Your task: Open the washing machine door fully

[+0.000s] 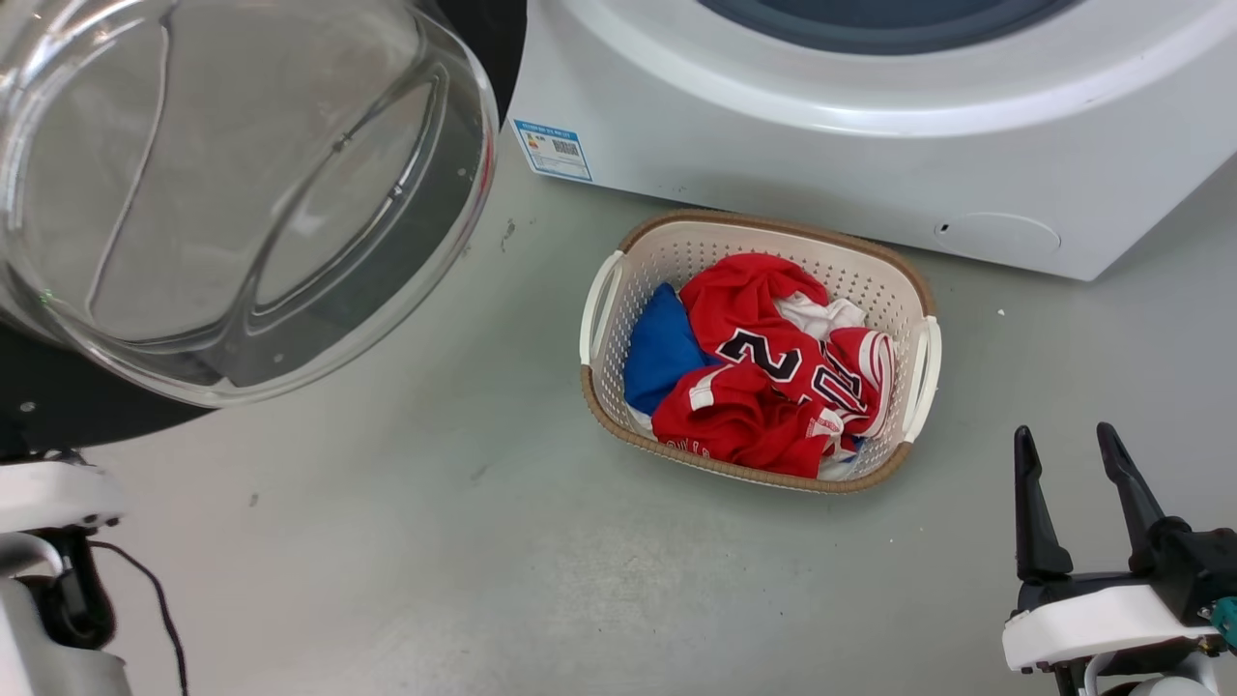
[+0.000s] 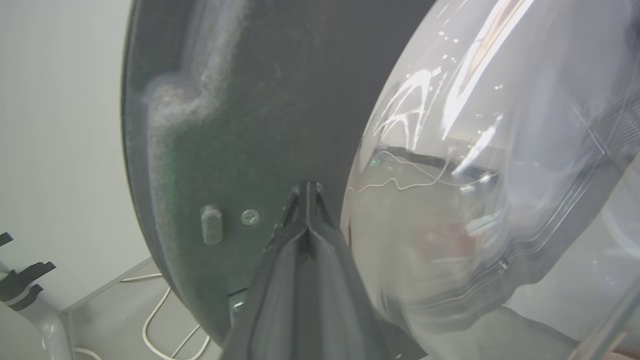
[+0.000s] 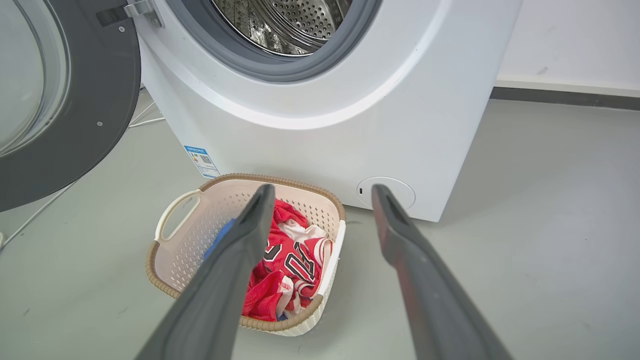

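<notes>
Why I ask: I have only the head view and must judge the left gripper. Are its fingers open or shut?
Observer: Shut. In the left wrist view the left gripper has both dark fingers pressed together, tips by the inner face of the large round glossy black washing machine door.
Operator: Is the way in clear?
Observer: Yes. The right wrist view shows the perforated steel drum of the big white front-loading washing machine uncovered.
Operator: Where is the hinge?
Observer: That view puts the metal hinge left of the drum.
</notes>
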